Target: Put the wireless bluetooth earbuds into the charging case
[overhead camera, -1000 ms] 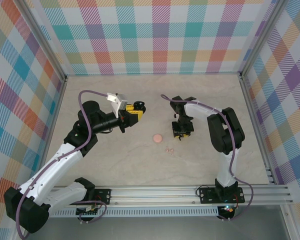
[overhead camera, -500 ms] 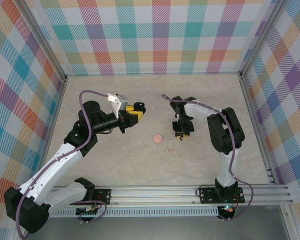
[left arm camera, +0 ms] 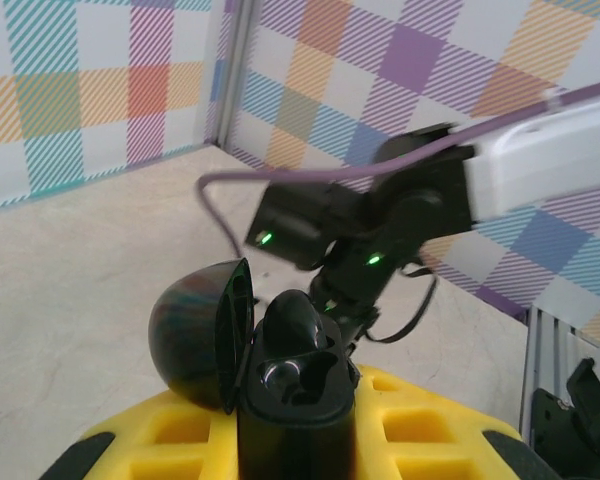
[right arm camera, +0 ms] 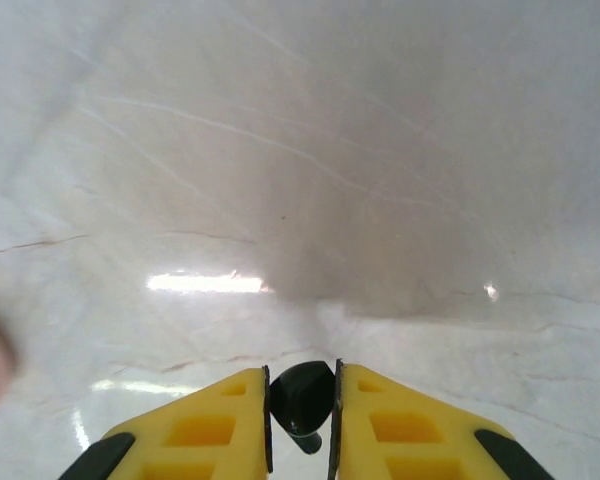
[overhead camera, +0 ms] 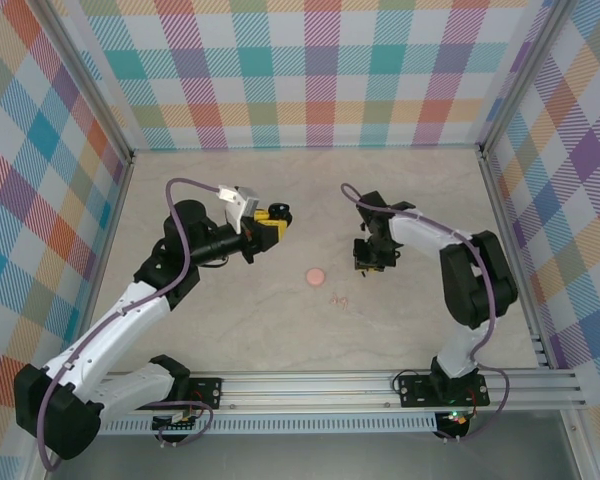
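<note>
Black on black, so aim matters: I should carry the black earbud (right arm camera: 302, 400) square over an empty socket, then ease it in before loosening. My right claw (right arm camera: 302, 378) is clamped on that earbud. My left claw (overhead camera: 276, 221) grips the open black charging case (left arm camera: 285, 375), well apart from it.

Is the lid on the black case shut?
No, in the left wrist view the black case has its round lid swung open to one side.
</note>
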